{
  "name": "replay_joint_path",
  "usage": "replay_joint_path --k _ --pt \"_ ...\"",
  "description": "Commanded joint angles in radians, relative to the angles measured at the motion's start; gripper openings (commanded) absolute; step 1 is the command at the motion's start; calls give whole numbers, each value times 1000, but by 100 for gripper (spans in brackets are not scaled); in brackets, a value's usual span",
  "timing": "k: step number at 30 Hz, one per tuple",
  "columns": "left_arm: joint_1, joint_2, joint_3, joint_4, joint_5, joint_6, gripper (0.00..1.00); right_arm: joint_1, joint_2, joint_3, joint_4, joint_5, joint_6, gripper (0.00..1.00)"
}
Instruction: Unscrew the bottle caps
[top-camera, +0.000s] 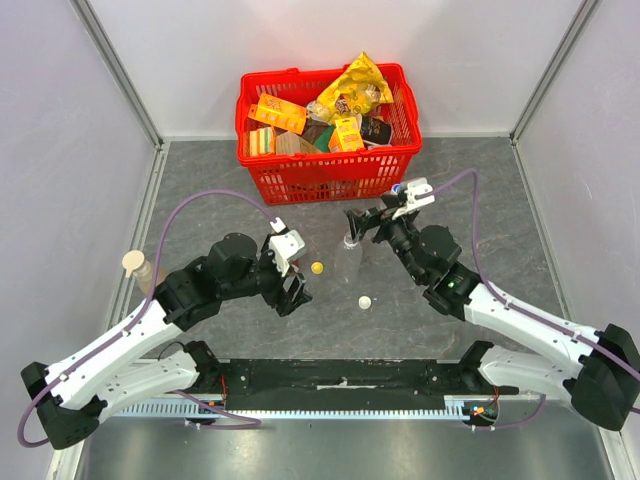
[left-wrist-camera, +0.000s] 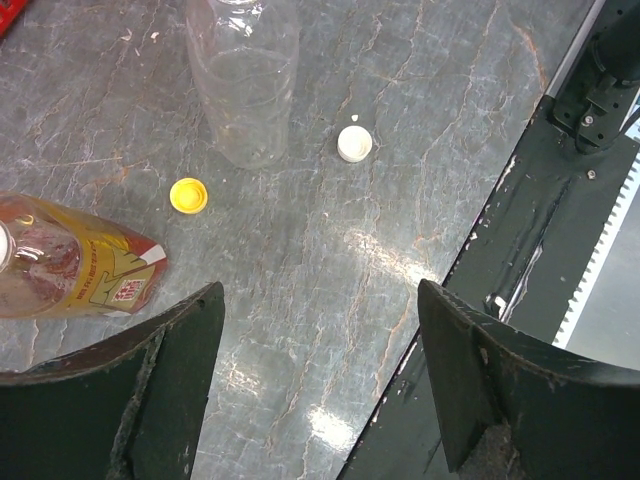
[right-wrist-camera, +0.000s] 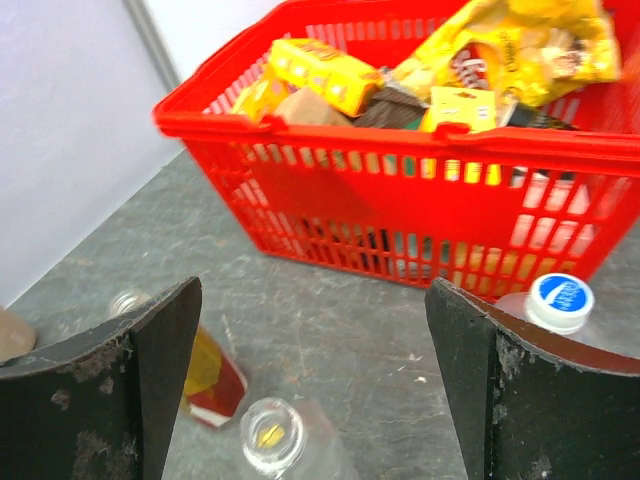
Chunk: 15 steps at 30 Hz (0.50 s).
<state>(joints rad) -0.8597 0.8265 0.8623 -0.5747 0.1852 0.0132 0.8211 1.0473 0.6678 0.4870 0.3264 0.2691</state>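
The yellow cap (top-camera: 317, 267) and the white cap (top-camera: 365, 301) lie loose on the table; both also show in the left wrist view, yellow (left-wrist-camera: 188, 195) and white (left-wrist-camera: 354, 143). The blue cap (right-wrist-camera: 560, 300) sits on a clear bottle standing by the basket, and shows in the top view (top-camera: 398, 188). An upright clear bottle (top-camera: 350, 260) has an open neck (right-wrist-camera: 272, 435). A yellow-labelled bottle (left-wrist-camera: 70, 270) stands capless. My left gripper (top-camera: 293, 290) is open and empty (left-wrist-camera: 320, 370) near the yellow cap. My right gripper (top-camera: 360, 223) is open and empty (right-wrist-camera: 315, 380) above the upright bottle.
A red basket (top-camera: 325, 175) full of snack packs stands at the back centre, its front wall (right-wrist-camera: 400, 190) close ahead of the right gripper. A brownish bottle with a beige cap (top-camera: 133, 262) stands at the left wall. The black base rail (left-wrist-camera: 540, 220) runs along the near edge.
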Motion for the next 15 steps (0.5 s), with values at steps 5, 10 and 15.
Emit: replay_joint_path --k 5,10,15 --pt "1 -4 -2 16 3 22 82 -137 83 145 -143 157 96 98" --pt "-1 -1 -3 15 8 21 81 -194 192 230 -215 192 88 98" --pt "-1 -1 0 15 7 16 80 -223 263 211 -199 270 105 98"
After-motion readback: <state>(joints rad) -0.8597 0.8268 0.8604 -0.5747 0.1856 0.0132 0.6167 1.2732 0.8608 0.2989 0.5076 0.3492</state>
